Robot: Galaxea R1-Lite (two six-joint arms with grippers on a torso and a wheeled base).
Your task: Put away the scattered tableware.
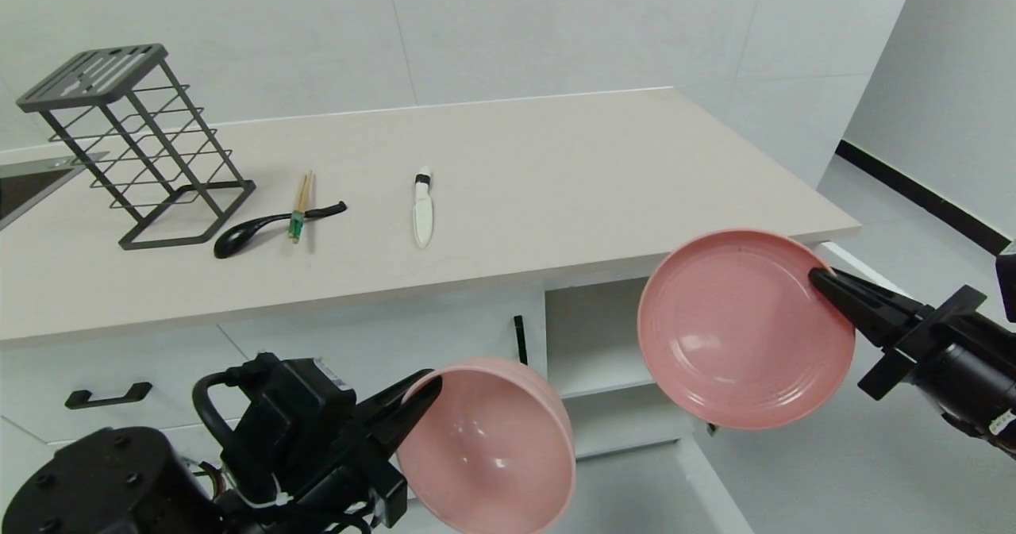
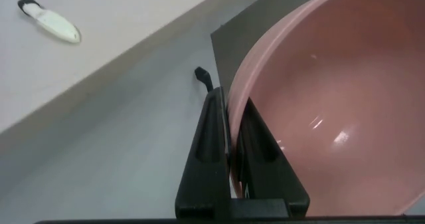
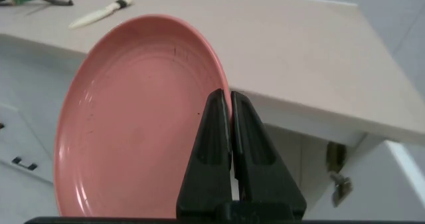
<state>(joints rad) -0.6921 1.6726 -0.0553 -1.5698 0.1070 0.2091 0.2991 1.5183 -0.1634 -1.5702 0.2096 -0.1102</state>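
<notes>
A black wire rack (image 1: 135, 145) stands at the left end of the counter (image 1: 595, 169). Just beside it lies a black spoon (image 1: 238, 239), and a pair of chopsticks (image 1: 300, 205) lies across the spoon's handle. A white knife (image 1: 423, 210) lies further right, apart from them. Below the counter's front edge, the left gripper (image 1: 425, 383) has its fingers (image 2: 216, 137) pinched on the rim of a pink bowl (image 1: 492, 447), which is tipped on its side in the air. Behind the bowl is an open cupboard (image 1: 591, 336) with a shelf inside. To the right, a pink plate (image 1: 738, 328) is held up on its edge in front of the counter's corner. The right gripper (image 1: 821, 276) has its fingers (image 3: 216, 137) squeezed on the plate's right rim
</notes>
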